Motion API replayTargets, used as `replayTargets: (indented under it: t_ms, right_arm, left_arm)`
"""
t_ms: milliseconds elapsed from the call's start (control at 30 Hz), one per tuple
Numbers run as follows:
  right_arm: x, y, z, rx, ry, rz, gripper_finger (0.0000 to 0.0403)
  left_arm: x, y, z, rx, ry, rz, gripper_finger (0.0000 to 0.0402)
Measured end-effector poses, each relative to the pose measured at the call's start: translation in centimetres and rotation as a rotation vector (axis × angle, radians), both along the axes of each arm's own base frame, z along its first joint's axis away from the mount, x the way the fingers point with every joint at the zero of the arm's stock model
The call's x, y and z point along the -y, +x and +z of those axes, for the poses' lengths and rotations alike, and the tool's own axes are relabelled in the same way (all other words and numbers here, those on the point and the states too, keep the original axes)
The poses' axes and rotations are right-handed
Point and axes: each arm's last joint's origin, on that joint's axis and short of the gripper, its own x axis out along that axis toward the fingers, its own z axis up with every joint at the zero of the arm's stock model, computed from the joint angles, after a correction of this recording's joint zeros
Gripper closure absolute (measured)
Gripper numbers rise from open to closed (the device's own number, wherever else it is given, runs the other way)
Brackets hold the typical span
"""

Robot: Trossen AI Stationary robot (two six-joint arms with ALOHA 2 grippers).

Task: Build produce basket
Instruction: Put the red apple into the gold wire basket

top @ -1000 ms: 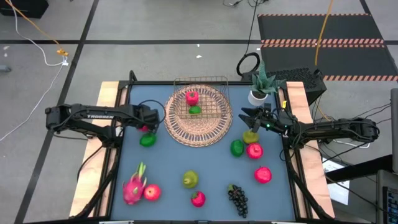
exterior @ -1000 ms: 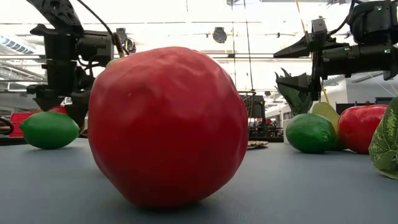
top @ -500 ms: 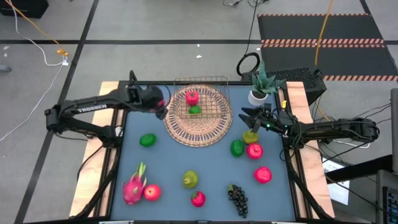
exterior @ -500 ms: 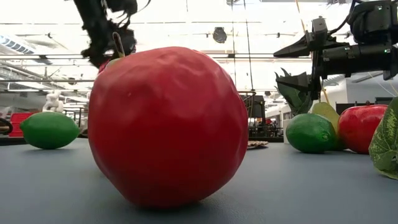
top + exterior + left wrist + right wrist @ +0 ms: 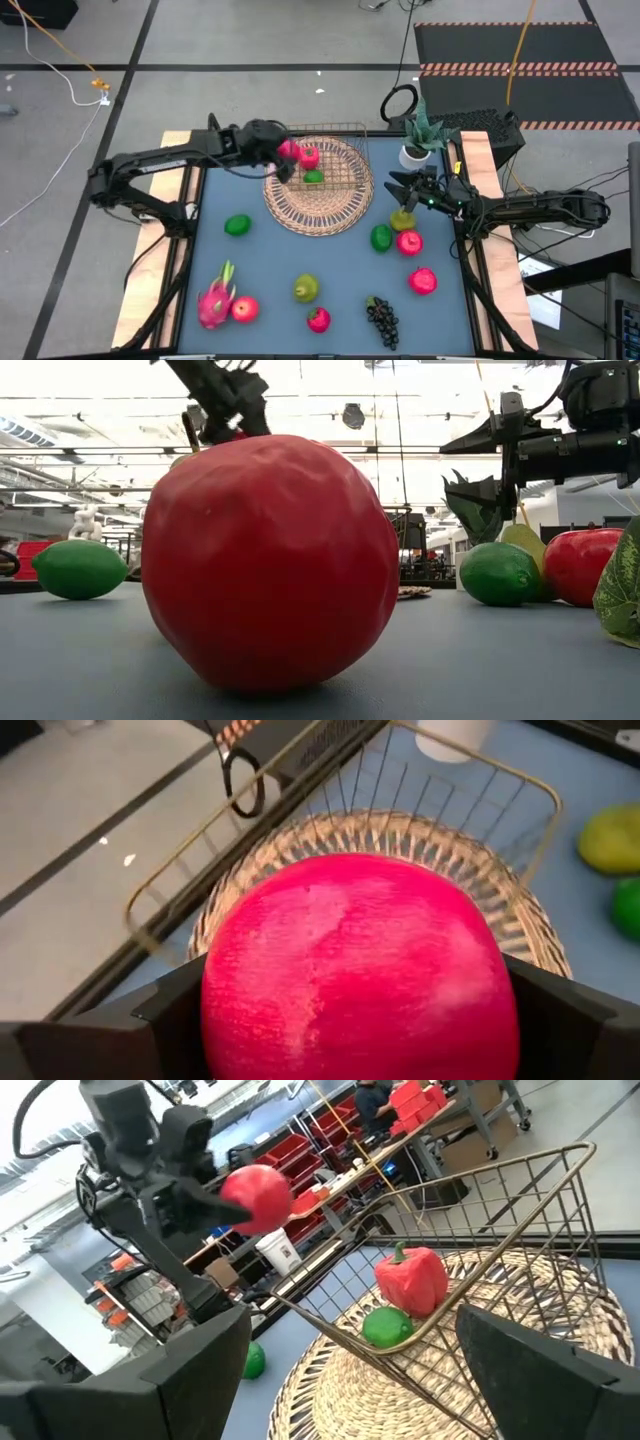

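— What do you see from above?

— My left gripper (image 5: pixel 284 158) clamps a red apple (image 5: pixel 288 151) over the left edge of the wire basket (image 5: pixel 322 160); the basket sits on a round wicker mat (image 5: pixel 318 208) near the table's (image 5: pixel 270 265) far edge and holds a red fruit (image 5: pixel 309 156) and a lime (image 5: pixel 313 177); my right gripper (image 5: pixel 397 186) hangs with its fingers spread by the right edge, over a pear (image 5: pixel 403 220); a lime (image 5: pixel 238 225), a dragon fruit (image 5: pixel 215 301) and grapes (image 5: pixel 381 318) lie on the blue surface.

— And from table height?

— A big red fruit (image 5: pixel 270 560) fills the foreground; my left gripper (image 5: pixel 228 422) shows above it, my right one (image 5: pixel 478 438) high over a lime (image 5: pixel 500 573).

— From your left wrist?

— The apple (image 5: pixel 360 970) sits between my two fingers (image 5: pixel 175 1010); the basket (image 5: pixel 400 780) and mat (image 5: pixel 500 900) lie beyond it.

— The right wrist?

— My fingers (image 5: pixel 150 1380) stand wide apart; the basket (image 5: pixel 470 1250) holds the red fruit (image 5: pixel 412 1280) and lime (image 5: pixel 386 1326); the other arm carries the apple (image 5: pixel 256 1197) above its rim.
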Motion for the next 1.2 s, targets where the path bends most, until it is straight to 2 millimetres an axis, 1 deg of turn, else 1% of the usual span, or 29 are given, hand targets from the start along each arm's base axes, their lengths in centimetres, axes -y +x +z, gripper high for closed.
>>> replayTargets:
  t_ms: [167, 233, 333, 467, 567, 700, 800, 900, 1000, 1200]
  right_arm:
    - [0.0, 0.0, 0.0, 0.002, -0.003, -0.018, 0.0058]
    - [0.1, 0.0, 0.0, 0.002, -0.004, -0.022, 0.0058]
    - [0.1, 0.0, 0.0, 0.000, -0.007, -0.022, 0.0058]
    - [0.1, 0.0, 0.1, -0.001, -0.016, -0.028, 0.0058]
    - [0.1, 0.0, 0.1, 0.007, -0.020, -0.029, 0.0058]
    - [0.1, 0.0, 0.2, 0.008, -0.022, -0.029, 0.0058]
    - [0.1, 0.0, 0.2, 0.006, -0.026, -0.030, 0.0058]
    - [0.1, 0.0, 0.2, 0.007, -0.024, -0.029, 0.0058]
    - [0.1, 0.0, 0.2, 0.009, -0.020, -0.028, 0.0058]
    - [0.1, -0.1, 0.2, 0.010, -0.020, -0.030, 0.0058]
  left_arm:
    - [-2.2, 2.6, -1.9, 0.057, -0.006, 0.001, 0.0042]
    - [-3.1, 3.5, -2.2, 0.062, -0.034, -0.012, 0.0042]
    - [-4.6, 5.0, -1.5, 0.065, -0.043, -0.011, 0.0042]
    - [-6.1, 7.5, -0.4, 0.029, -0.002, -0.050, 0.0041]
    - [-7.0, 9.4, -0.6, -0.018, -0.004, -0.082, 0.0041]
    - [-8.2, 11.9, -2.5, -0.065, -0.033, -0.077, 0.0041]
    - [-9.0, 13.7, -4.5, -0.074, -0.078, -0.045, 0.0041]
    - [-9.2, 15.1, -6.6, -0.106, -0.107, -0.041, 0.0041]
    - [-8.9, 15.7, -8.0, -0.141, -0.120, -0.050, 0.0041]
    - [-8.6, 15.9, -9.8, -0.227, -0.131, -0.083, 0.0041]
